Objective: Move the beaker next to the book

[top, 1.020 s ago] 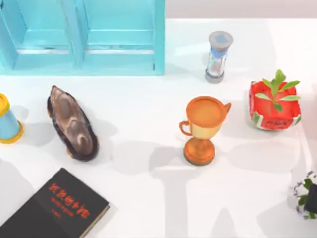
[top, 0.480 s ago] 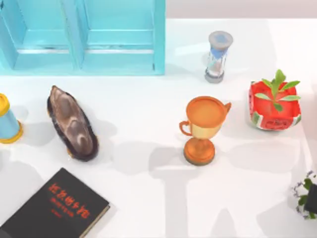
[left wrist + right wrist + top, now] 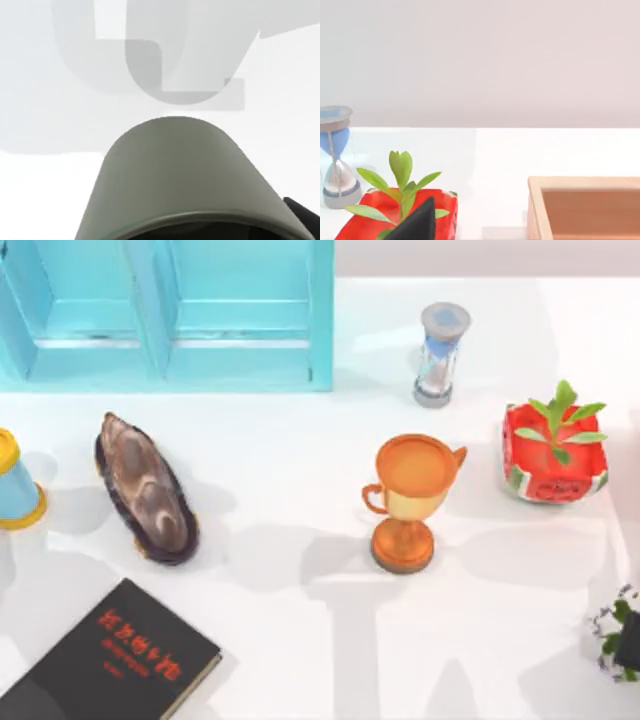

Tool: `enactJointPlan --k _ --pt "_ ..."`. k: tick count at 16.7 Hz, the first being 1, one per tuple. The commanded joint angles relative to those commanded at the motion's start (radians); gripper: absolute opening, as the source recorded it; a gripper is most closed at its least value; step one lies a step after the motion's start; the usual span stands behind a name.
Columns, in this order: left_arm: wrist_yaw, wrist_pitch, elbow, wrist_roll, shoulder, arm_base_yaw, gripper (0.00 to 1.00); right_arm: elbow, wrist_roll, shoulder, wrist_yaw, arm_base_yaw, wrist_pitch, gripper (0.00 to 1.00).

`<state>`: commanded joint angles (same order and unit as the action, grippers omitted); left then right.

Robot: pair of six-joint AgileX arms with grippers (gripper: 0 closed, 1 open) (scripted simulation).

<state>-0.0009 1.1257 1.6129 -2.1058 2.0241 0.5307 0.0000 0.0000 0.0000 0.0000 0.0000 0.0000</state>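
Note:
The beaker [image 3: 15, 485], light blue with a yellow rim and base, stands upright at the table's far left edge. The book [image 3: 112, 660], black with red lettering, lies flat at the lower left corner, a good way below the beaker and apart from it. A grey rounded part of my left arm [image 3: 180, 175] hangs over bare white table in the left wrist view. A black tip of my right gripper [image 3: 417, 225] pokes up in front of the red plant pot [image 3: 395, 215] in the right wrist view.
A brown oblong stone [image 3: 145, 490] lies between beaker and table centre. An orange goblet [image 3: 408, 502] stands mid-table, an hourglass [image 3: 440, 352] behind it, the red plant pot [image 3: 555, 455] at right. A blue cabinet [image 3: 170, 315] fills the back left. A wooden box [image 3: 585, 207] sits beyond.
No object has moved. The arm shadow on the table's lower left, near the book and beaker, has shifted slightly.

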Motion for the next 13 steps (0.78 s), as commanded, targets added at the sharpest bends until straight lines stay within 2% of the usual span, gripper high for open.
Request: enactJointPlan --k 3,7,13 --pt "-0.004 -0.019 0.008 0.162 -0.048 -0.114 0.00 0.000 0.000 0.000 0.000 0.000 0.000 1.00" --pt "-0.011 -0.053 -0.013 0.477 -0.139 -0.276 0.00 0.000 0.000 0.000 0.000 0.000 0.000 1.00" --pt "-0.022 -0.086 -0.049 0.900 -0.258 -0.441 0.00 0.000 0.000 0.000 0.000 0.000 0.000 1.00"
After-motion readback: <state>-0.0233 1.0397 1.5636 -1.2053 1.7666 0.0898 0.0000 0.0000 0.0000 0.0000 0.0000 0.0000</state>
